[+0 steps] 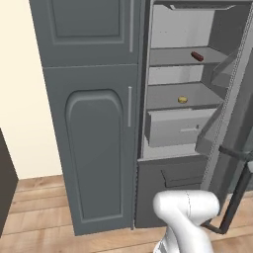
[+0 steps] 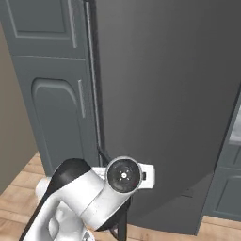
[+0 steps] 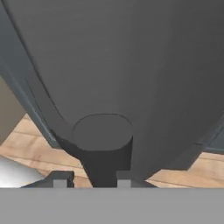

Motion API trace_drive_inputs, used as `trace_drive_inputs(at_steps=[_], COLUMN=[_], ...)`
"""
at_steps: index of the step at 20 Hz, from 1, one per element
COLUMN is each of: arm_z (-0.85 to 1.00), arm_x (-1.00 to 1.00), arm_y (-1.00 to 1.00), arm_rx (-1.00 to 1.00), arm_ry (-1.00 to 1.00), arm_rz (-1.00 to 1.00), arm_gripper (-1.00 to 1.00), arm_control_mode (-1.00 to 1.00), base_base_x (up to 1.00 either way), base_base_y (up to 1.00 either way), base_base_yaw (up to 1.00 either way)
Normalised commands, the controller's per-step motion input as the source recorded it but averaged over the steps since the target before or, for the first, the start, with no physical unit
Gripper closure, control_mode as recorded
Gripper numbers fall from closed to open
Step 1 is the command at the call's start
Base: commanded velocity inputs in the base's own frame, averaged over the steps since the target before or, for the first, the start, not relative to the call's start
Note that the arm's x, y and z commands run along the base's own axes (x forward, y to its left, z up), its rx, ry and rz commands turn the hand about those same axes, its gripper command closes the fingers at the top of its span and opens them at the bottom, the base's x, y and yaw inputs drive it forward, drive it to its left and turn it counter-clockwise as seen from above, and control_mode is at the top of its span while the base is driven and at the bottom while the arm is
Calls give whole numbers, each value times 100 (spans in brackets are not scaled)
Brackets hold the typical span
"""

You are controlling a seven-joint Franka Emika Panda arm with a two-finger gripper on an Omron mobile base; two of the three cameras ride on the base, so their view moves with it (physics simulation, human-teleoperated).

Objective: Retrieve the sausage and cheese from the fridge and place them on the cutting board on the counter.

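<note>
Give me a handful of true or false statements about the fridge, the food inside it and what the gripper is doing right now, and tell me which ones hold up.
1. The fridge door stands open. True.
2. The sausage lies on the same shelf as the cheese. False: the sausage is one shelf above the cheese.
3. The gripper is open at the fridge's black handle. True.
4. The cheese sits inside the drawer. False: it rests on the shelf just above the drawer.
5. The grey panelled cabinet stands to the left of the fridge in the left base view. True.
</note>
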Motion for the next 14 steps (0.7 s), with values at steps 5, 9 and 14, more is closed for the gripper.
trace_drive_inputs(at_steps=[5, 9, 14], arm_z=[-1, -4, -1], arm_x=[-70, 4, -7], arm_y=[-97, -52, -46], arm_rx=[8, 8, 3], arm_ry=[-20, -4, -2], arm_rz=[3, 11, 11], arm_gripper=[100, -100, -100], arm_control_mode=[-100, -100, -100], base_base_x=[0, 0, 0], base_base_y=[0, 0, 0], base_base_yaw=[0, 0, 0])
